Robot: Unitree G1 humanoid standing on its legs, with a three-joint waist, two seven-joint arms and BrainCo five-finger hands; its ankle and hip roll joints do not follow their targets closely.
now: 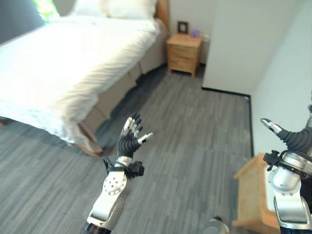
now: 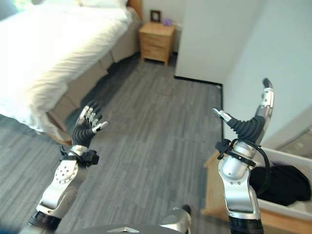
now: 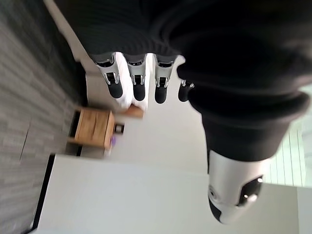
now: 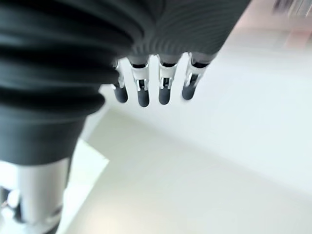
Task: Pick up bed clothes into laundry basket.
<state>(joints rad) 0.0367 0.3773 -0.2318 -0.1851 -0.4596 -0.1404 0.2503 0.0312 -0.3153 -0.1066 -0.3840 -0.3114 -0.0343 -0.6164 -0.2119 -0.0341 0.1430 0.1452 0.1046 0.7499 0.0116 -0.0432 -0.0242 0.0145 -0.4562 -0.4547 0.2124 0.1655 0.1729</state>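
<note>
Beyond and to the left of your left hand (image 1: 130,138) lies the bed (image 1: 63,63), its white bedding (image 1: 44,83) spread over the mattress and hanging over the near edge toward the grey plank floor (image 1: 185,146); your hand is raised above that floor, well apart from the bedding, touching nothing. Its fingers (image 3: 139,80) are straight and spread, the thumb (image 3: 236,190) held apart from them, and the palm holds nothing, as your left wrist view confirms. Farther ahead of that hand, against the far wall beside the head of the bed, stands a wooden nightstand (image 1: 184,53) with a small dark picture frame (image 1: 182,27) and a purple object (image 1: 195,33) on its top. A white wall corner (image 2: 209,44) juts out between your two hands, farther off than either. Your right hand (image 2: 248,124) is lifted in front of the white wall, its fingers (image 4: 142,87) straight in a row and the thumb (image 2: 222,115) stretched away from them, so it too is unclenched and carries nothing. Below and just to the right of that hand sits the white laundry basket (image 2: 292,207) on a wooden stand (image 2: 214,195); a black garment (image 2: 285,183) lies bundled inside it, apart from your fingers.
</note>
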